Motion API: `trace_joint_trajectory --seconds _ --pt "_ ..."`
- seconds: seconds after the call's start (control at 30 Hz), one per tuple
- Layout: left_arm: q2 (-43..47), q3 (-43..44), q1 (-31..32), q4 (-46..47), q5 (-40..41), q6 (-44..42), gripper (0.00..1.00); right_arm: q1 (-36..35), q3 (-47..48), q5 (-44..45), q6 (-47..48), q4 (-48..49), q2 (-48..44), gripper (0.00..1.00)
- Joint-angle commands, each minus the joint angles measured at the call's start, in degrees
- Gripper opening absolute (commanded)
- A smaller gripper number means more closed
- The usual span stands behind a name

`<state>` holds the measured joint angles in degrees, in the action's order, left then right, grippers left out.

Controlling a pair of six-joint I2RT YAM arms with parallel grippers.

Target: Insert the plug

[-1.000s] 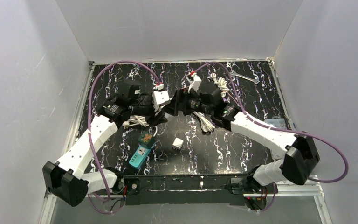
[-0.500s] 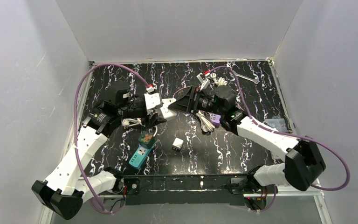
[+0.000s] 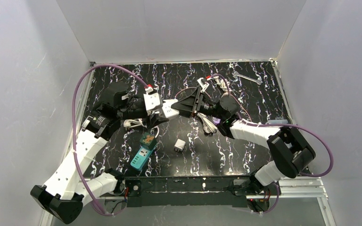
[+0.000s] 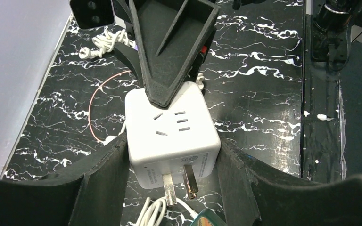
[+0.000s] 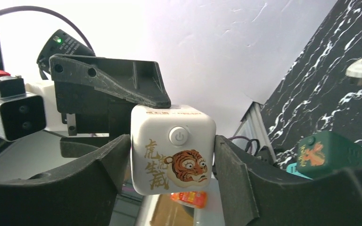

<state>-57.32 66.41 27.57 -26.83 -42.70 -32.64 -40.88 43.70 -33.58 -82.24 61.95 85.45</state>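
Note:
A white cube plug adapter [image 3: 170, 109] is held in the air over the middle of the table, between both grippers. My left gripper [image 4: 172, 141] is shut on its sides, with the two metal prongs [image 4: 179, 181] pointing down toward the camera. My right gripper [image 5: 172, 146] is shut on the same cube [image 5: 173, 148] and shows its tiger face and power button. In the top view the left gripper [image 3: 161, 111] and right gripper [image 3: 181, 106] meet tip to tip. The teal power strip [image 3: 140, 155] lies on the table below, with a green adapter [image 3: 148, 140] plugged in.
A small white cube charger [image 3: 180, 145] lies near the strip. Coiled white cables lie under the left gripper [image 3: 135, 123] and the right arm [image 3: 208, 124]. A wrench [image 3: 248, 78] lies at the back right. White walls close in three sides.
Both grippers have come together on the white cube. The right wrist has rolled and its arm has folded in toward the centre. The left arm has stretched and its base link has swung left.

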Motion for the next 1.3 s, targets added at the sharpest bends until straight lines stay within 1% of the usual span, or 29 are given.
trace_joint_trajectory --seconds 0.0,0.1,0.17,0.2,0.23,0.27,0.3,0.33,0.37,0.4,0.47,0.57,0.7,0.8,0.87,0.9,0.97,1.03,1.13,1.27 --pt "1.44 0.76 0.20 2.35 0.36 -0.04 0.00 -0.24 -0.31 -1.75 -5.46 11.90 -0.64 0.69" --pt "1.10 0.56 0.24 2.14 0.17 -0.16 0.00 -0.25 0.33 -1.81 -4.51 9.95 -1.10 0.63" --pt "0.79 0.17 0.20 1.97 0.25 -0.38 0.00 -0.18 0.77 -1.75 -3.76 8.80 -1.37 0.55" --pt "0.68 0.00 0.20 1.79 0.44 -0.40 0.11 -0.19 1.08 -1.75 -3.29 7.85 -1.53 0.50" --pt "0.58 -0.32 0.20 1.71 0.96 -0.17 0.36 -0.16 1.74 -1.83 -2.33 6.08 -1.82 0.44" --pt "0.60 -0.85 0.20 1.96 1.71 0.08 0.52 -0.08 2.37 -1.96 -0.81 3.55 -2.31 0.38" --pt "0.71 -1.42 0.20 2.21 3.09 -0.09 0.61 0.07 3.07 -2.08 1.44 0.01 -2.99 0.33" --pt "0.86 -2.02 0.20 2.82 4.84 0.15 0.72 0.28 4.00 -1.99 4.09 -4.25 -3.80 0.30" --pt "0.70 -2.29 0.20 3.32 6.67 0.89 0.88 0.58 4.97 -1.62 7.41 -9.41 -4.80 0.26" --pt "0.18 -2.16 0.20 3.17 8.45 1.52 0.97 1.14 5.81 -1.21 10.58 -14.55 -5.78 0.25" --pt "-1.32 -1.08 0.12 0.05 10.04 0.37 0.98 3.03 7.84 -0.61 16.30 -25.42 -7.62 0.18" --pt "-2.35 -1.47 -0.23 -0.94 9.64 0.23 0.98 7.61 10.84 0.87 23.52 -38.01 -9.64 0.11" --pt "-5.39 0.26 -0.47 -4.86 8.49 -1.18 0.98 12.55 17.01 5.19 35.98 -56.01 -10.81 0.08" --pt "-9.89 3.11 -1.79 -10.18 7.23 -3.93 0.98 13.45 23.15 10.52 45.34 -68.84 -10.35 0.08" --pt "-14.56 6.16 -3.71 -12.56 7.82 -4.16 0.98 13.46 26.11 13.93 49.85 -75.32 -10.12 0.07" --pt "-17.58 8.31 -5.02 -13.25 8.26 -3.70 0.98 13.58 26.92 15.23 51.38 -77.62 -10.30 0.07" --pt "-24.71 14.36 -7.75 -15.67 9.95 -2.07 0.93 14.12 27.47 16.70 53.27 -81.11 -11.17 0.06" --pt "-32.11 22.16 -9.60 -19.40 11.42 -3.12 0.92 15.07 27.19 17.59 54.30 -83.46 -12.52 0.05" --pt "-42.50 30.47 -9.83 -25.27 13.99 -10.21 0.91 16.40 25.72 17.85 54.92 -85.79 -15.22 0.04" --pt "-54.27 41.58 -9.32 -33.17 16.06 -16.86 0.92 17.70 25.97 17.60 56.31 -90.05 -17.65 0.04"
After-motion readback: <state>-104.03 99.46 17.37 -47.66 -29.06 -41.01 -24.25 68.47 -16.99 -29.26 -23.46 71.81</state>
